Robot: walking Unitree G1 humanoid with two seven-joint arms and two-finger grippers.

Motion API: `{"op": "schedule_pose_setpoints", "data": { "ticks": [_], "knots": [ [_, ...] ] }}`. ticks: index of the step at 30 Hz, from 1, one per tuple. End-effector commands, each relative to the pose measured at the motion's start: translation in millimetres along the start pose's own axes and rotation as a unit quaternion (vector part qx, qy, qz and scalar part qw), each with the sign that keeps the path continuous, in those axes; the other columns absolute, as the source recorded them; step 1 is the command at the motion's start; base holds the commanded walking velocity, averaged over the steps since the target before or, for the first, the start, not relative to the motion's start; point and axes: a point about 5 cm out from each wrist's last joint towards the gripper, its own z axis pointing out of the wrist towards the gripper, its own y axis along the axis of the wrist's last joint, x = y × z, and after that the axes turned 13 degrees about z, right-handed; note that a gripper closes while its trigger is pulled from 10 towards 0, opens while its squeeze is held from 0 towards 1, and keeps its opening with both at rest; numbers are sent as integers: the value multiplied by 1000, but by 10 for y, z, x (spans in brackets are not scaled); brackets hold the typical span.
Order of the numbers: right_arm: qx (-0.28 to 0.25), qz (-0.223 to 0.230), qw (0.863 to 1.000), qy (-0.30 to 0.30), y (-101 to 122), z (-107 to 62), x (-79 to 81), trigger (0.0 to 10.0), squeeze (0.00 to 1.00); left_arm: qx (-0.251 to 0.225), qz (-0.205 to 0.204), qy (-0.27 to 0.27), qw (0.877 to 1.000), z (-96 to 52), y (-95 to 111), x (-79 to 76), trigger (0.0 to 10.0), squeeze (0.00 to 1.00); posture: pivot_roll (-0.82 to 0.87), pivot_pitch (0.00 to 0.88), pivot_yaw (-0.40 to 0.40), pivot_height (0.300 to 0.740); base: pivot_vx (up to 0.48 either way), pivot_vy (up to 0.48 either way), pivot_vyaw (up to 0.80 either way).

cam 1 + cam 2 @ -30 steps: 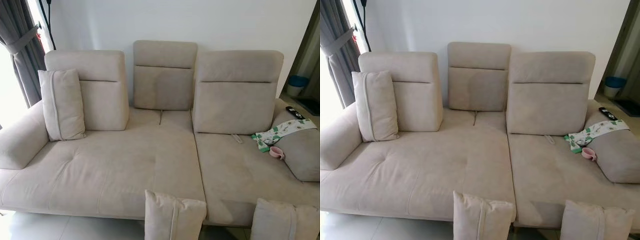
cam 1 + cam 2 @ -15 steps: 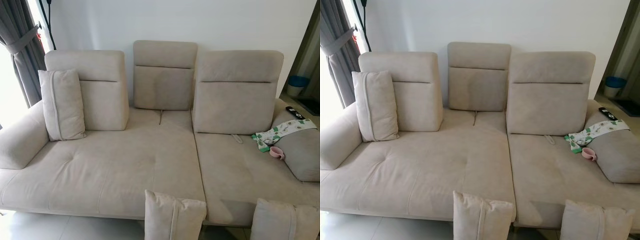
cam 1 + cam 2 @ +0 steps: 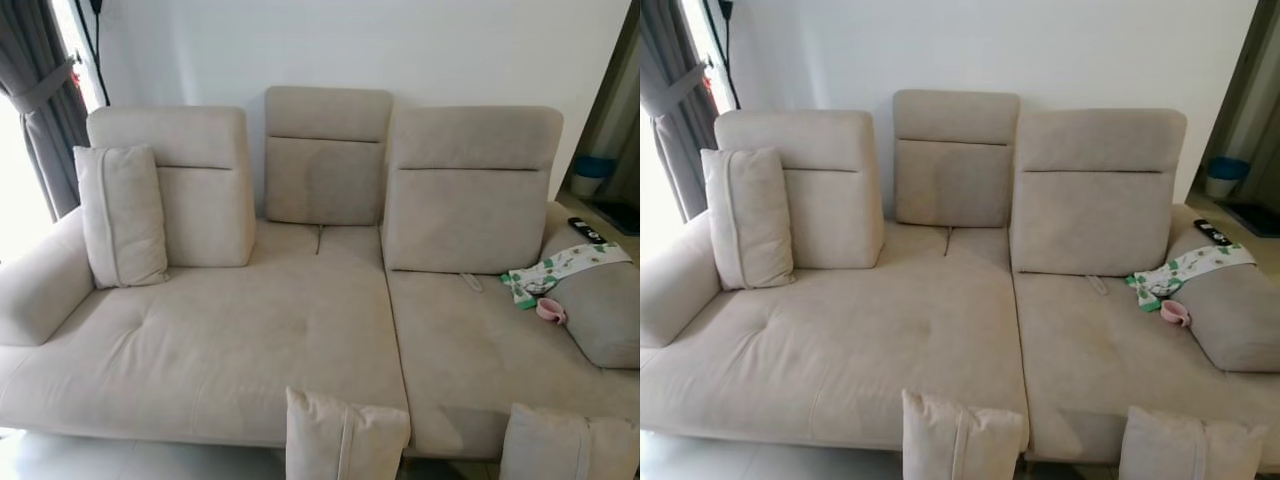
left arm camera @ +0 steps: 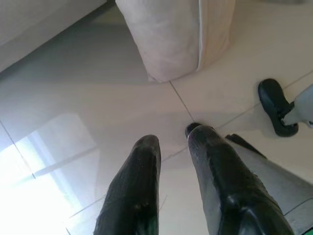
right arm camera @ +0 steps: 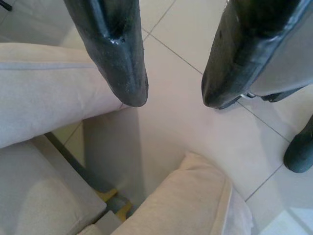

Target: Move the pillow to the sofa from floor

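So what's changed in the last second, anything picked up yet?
Nothing picked up. The whole picture slid slightly downward, so the camera moved, not the things. Both floor pillows stay leaning at the sofa front, and the pillow on the seat is unmoved.

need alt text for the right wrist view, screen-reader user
The right gripper hangs open above pale floor tiles, its two black fingers apart and holding nothing. Below it, one beige pillow stands on the floor; a second stands to one side, next to the sofa's edge.
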Motion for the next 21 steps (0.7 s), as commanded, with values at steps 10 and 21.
{"op": "schedule_pose_setpoints", "data": {
  "ticks": [10, 21],
  "knots": [
    [-359, 88, 926, -75, 1174, -142, -244, 10000, 0, -370, -139, 55, 917, -147, 1541, 430, 10000, 0, 76, 0, 61, 735, 221, 0, 0],
    [-361, 83, 926, -77, 1164, -148, -236, 10000, 0, -373, -144, 52, 915, -145, 1547, 419, 10000, 0, 78, 0, 60, 735, 0, 0, 0]
  ]
}}
